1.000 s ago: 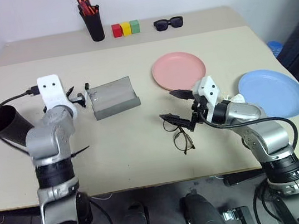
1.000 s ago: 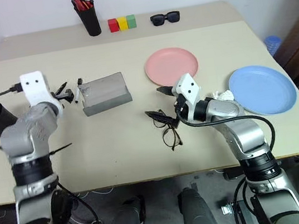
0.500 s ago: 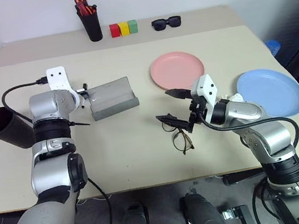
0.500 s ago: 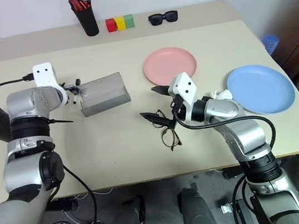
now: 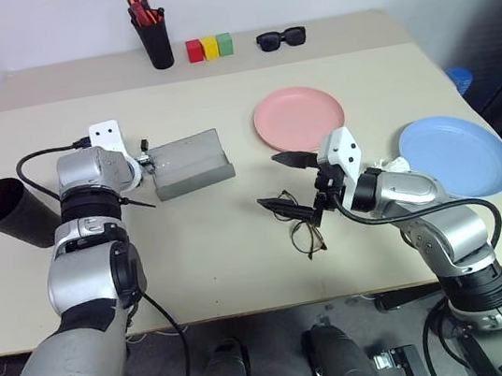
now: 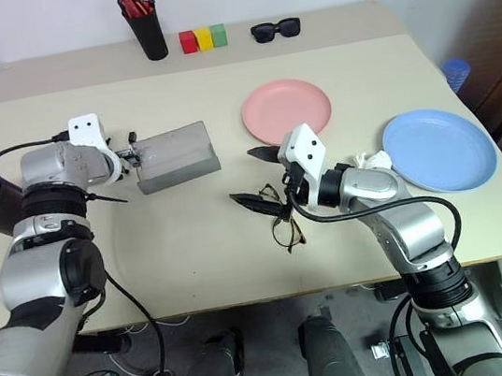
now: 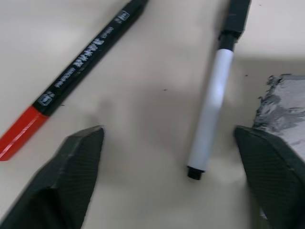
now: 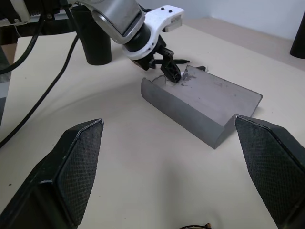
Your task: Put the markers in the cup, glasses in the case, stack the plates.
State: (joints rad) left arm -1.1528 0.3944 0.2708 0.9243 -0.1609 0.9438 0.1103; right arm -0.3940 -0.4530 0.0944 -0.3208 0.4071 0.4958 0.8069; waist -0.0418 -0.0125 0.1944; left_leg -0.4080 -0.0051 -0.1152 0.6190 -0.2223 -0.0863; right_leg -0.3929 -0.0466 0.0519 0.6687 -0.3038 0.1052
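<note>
My left gripper (image 7: 167, 131) is open and low over the table, just left of the grey case (image 5: 189, 164). The white marker (image 7: 212, 100) lies between its fingers, close to the one beside the case. The black marker with the red cap (image 7: 81, 62) lies just outside the other finger. The black cup (image 5: 4, 213) stands upright at the table's left edge. My right gripper (image 5: 281, 183) hovers open over the wire-frame glasses (image 5: 305, 232) near the table's middle. A pink plate (image 5: 299, 116) and a blue plate (image 5: 459, 155) lie apart on the right.
At the back stand a black pen holder (image 5: 155, 42) with orange-capped pens, three coloured blocks (image 5: 211, 47) and black sunglasses (image 5: 283, 38). The table's front edge runs close below the glasses.
My left arm has folded down and brought its gripper low over the two markers beside the case. The right gripper has stayed above the glasses.
</note>
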